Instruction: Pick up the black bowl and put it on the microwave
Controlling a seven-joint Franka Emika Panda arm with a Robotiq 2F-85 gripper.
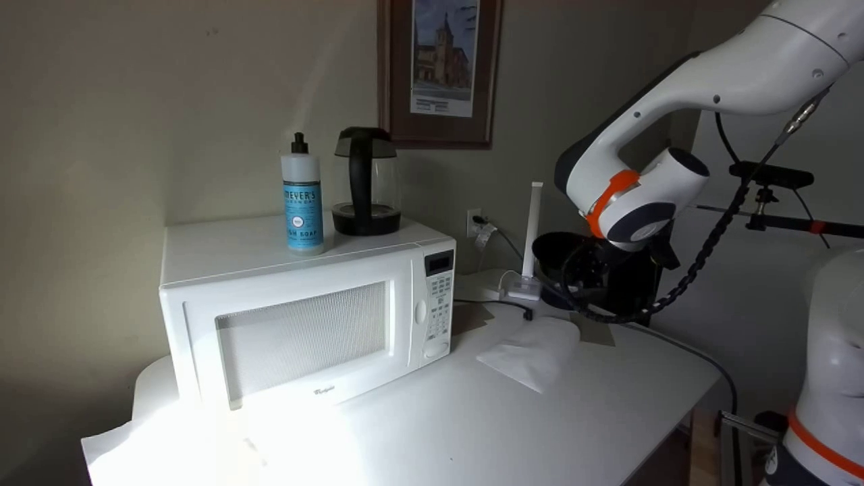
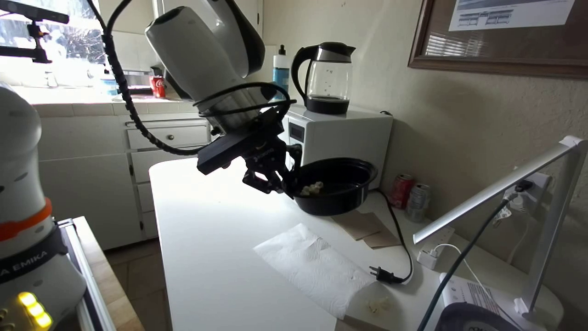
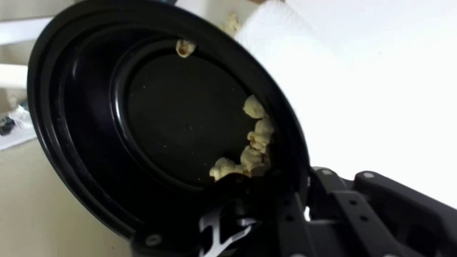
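The shallow, round, glossy black bowl (image 2: 337, 193) hangs in the air above the smooth white table (image 2: 206, 257), tipped slightly toward the black, jointed gripper (image 2: 289, 185). Its two fingers pinch the flared rim, one inside the wall and one outside. Pale, knobbly popcorn (image 3: 263, 131) gathers mostly along the gripped side, one piece lying apart across the ringed floor. From where I stand, the white, rounded robot arm (image 1: 715, 88) slopes down from above and folds back at the wrist, near a flat orange band (image 1: 617, 183), so the gripper slants into the bowl's edge; a ridged black cable (image 2: 120, 82) droops beside it in a long curve. On the table lie a creased, dimpled white paper towel (image 2: 317, 271) and flat brown cardboard pieces (image 2: 360, 224). Off to the bowl's side stands the boxy white microwave (image 1: 310, 331), its door window finely meshed, carrying a clear glass kettle (image 2: 328, 80) with a curved black handle and a cylindrical soap bottle (image 1: 302, 209) with a blue label
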